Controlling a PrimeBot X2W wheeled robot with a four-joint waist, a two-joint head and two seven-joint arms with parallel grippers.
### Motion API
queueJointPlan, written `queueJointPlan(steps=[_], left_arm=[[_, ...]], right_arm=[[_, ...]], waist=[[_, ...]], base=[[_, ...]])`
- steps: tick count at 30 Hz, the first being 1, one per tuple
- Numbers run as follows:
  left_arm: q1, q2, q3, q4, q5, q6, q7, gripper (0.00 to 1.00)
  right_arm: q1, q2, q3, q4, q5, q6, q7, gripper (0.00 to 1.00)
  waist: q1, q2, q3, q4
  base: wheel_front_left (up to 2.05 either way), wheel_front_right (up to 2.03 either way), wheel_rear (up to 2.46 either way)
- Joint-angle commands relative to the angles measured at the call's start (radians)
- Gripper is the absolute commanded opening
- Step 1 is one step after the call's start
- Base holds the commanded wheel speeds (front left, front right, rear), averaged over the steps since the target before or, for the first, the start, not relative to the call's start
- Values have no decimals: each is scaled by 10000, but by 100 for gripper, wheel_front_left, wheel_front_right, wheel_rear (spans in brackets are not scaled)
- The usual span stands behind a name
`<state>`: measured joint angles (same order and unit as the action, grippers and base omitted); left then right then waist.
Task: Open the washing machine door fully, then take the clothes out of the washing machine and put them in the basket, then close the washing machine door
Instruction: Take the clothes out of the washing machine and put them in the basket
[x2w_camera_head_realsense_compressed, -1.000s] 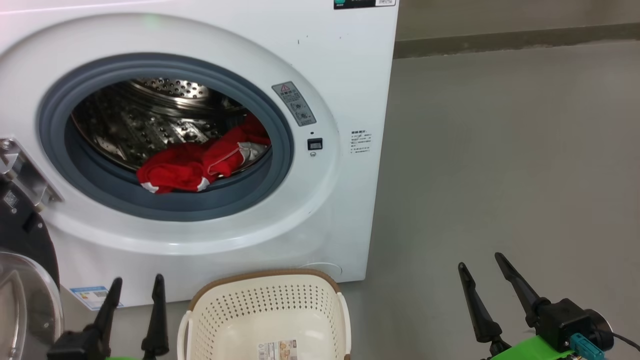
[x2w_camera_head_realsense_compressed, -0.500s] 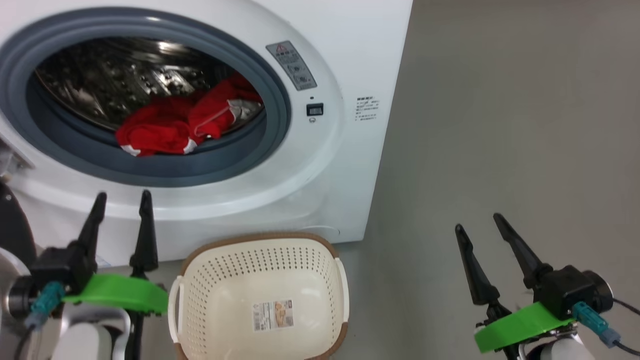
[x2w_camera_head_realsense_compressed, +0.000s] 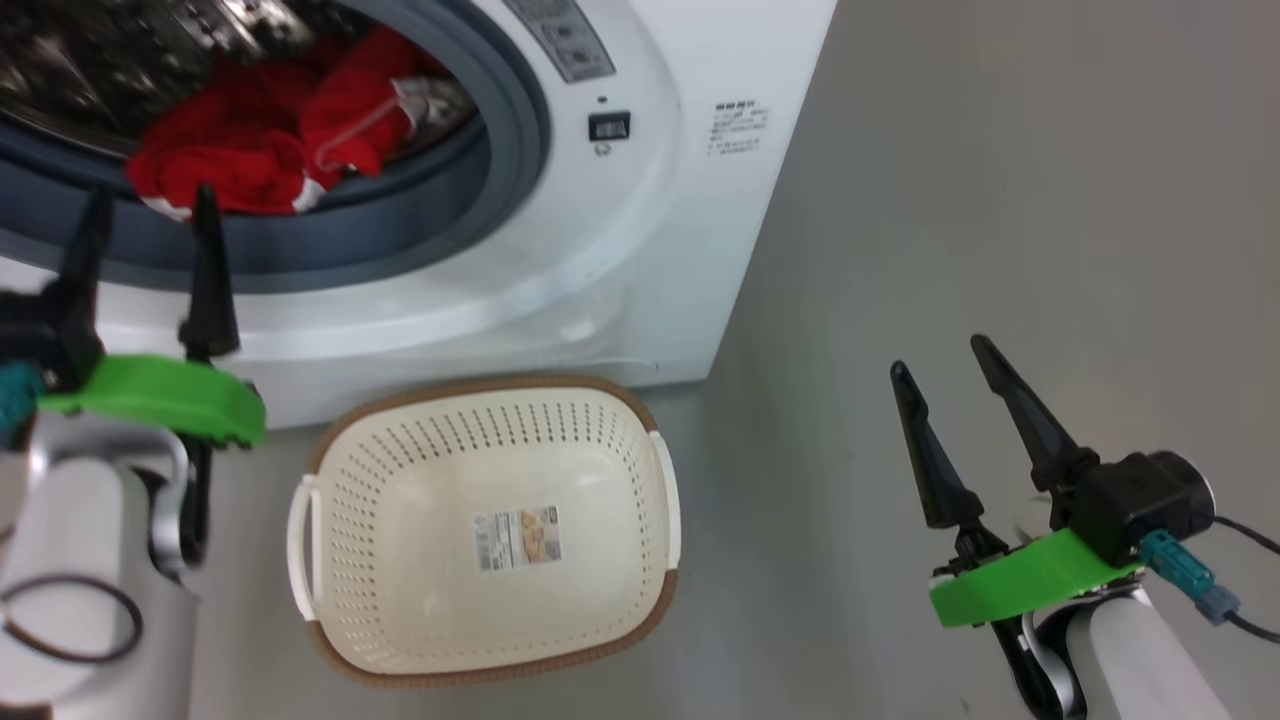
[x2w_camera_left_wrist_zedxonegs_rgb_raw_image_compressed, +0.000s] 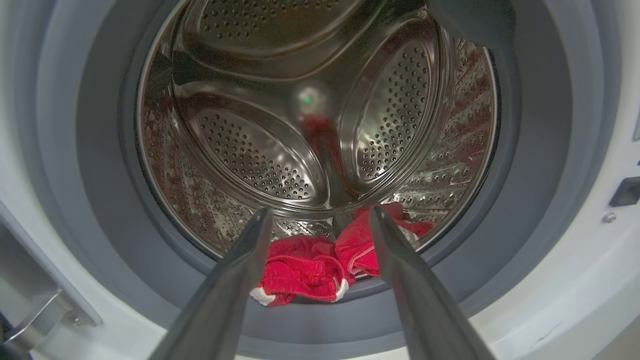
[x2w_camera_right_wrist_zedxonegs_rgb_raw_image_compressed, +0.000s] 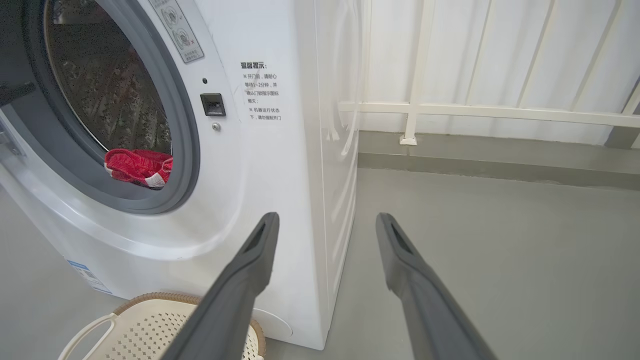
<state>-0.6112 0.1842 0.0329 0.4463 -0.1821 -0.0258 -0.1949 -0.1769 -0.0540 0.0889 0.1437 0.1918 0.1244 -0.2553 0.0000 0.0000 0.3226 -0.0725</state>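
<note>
The washing machine (x2w_camera_head_realsense_compressed: 640, 230) stands with its round opening uncovered; its door is out of view. Red clothes (x2w_camera_head_realsense_compressed: 260, 130) with white trim lie at the front of the steel drum (x2w_camera_left_wrist_zedxonegs_rgb_raw_image_compressed: 260, 150), against the grey rubber ring (x2w_camera_left_wrist_zedxonegs_rgb_raw_image_compressed: 100, 200). My left gripper (x2w_camera_head_realsense_compressed: 150, 200) is open just in front of the ring's lower edge, and in the left wrist view its fingers (x2w_camera_left_wrist_zedxonegs_rgb_raw_image_compressed: 320, 212) frame the clothes (x2w_camera_left_wrist_zedxonegs_rgb_raw_image_compressed: 305, 270) without touching them. The cream basket (x2w_camera_head_realsense_compressed: 480, 385) sits on the floor below the opening, with nothing but its paper label inside. My right gripper (x2w_camera_head_realsense_compressed: 938, 357) hangs open over the floor, right of the machine.
A metal hinge bracket (x2w_camera_left_wrist_zedxonegs_rgb_raw_image_compressed: 35, 315) juts out at the left of the opening. Grey floor (x2w_camera_head_realsense_compressed: 1000, 200) stretches to the machine's right. A white railing (x2w_camera_right_wrist_zedxonegs_rgb_raw_image_compressed: 500, 115) runs along the wall behind. The basket's rim (x2w_camera_right_wrist_zedxonegs_rgb_raw_image_compressed: 150, 325) shows left of the right gripper (x2w_camera_right_wrist_zedxonegs_rgb_raw_image_compressed: 326, 217).
The head camera has tilted down and the picture has shifted. My left gripper has moved forward to the ring's lower edge. The right gripper has moved a little.
</note>
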Motion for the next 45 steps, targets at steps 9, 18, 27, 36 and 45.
queueJointPlan(steps=[9, 18, 27, 36, 45], left_arm=[[-2285, 1058, -95, 1586, 471, -23, 457, 100], [-3668, 1730, -853, 2961, 1353, 26, 930, 100], [-4469, 2541, -1586, 4372, 2241, 166, 1493, 100], [-4803, 2916, -1829, 5335, 2438, 375, 1553, 100], [-5111, 3145, -2223, 6055, 2647, 361, 1440, 100]], right_arm=[[-767, 5, 385, -123, 347, 63, -65, 100], [-1056, 24, 622, 2, 501, 63, -65, 100], [-1104, 35, 889, 85, 837, 63, -65, 100], [-1133, 36, 1218, 217, 958, 63, -65, 100], [-1252, 37, 1529, 309, 1074, 63, -65, 100]], waist=[[0, 0, 1539, -537], [0, 0, 2077, -840], [0, 0, 2244, -1240], [0, 0, 2407, -1520], [0, 0, 2490, -1763]], base=[[0, 0, 0], [0, 0, 0], [0, 0, 0], [0, 0, 0], [0, 0, 0]])
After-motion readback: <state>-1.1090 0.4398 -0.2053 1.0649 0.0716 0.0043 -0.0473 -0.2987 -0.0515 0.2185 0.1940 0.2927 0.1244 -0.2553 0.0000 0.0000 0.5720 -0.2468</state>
